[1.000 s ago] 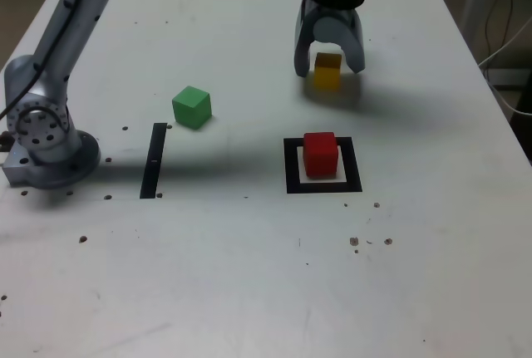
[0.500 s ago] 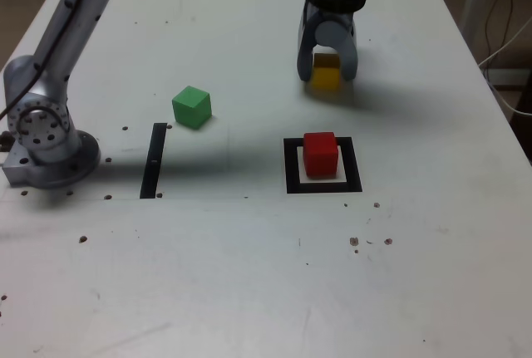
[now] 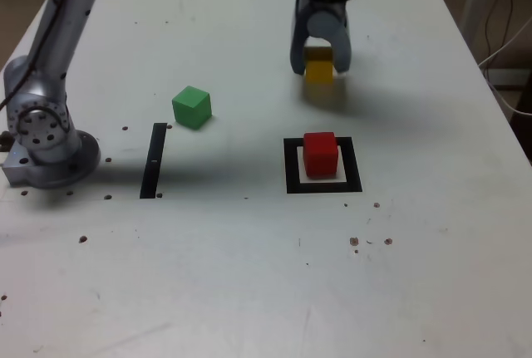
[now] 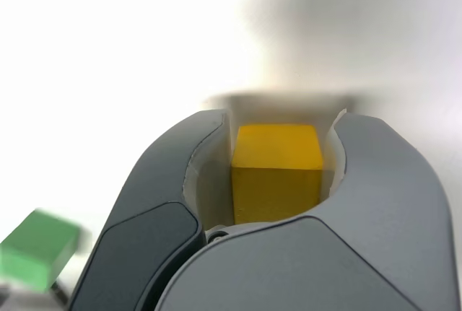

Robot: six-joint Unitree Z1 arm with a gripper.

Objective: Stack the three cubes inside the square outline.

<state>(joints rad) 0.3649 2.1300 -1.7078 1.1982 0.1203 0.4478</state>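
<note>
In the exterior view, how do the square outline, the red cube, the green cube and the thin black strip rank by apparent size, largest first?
1. Square outline.
2. Thin black strip, long but narrow.
3. Red cube and green cube: they look alike, so no ranking.

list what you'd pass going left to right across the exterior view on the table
arm base → black strip → green cube → red cube in the square outline

The tool [image 3: 319,66] is now closed on the yellow cube [image 3: 318,68], which is still at desk [image 3: 249,275] level and shifted slightly toward the exterior view's left.
</note>
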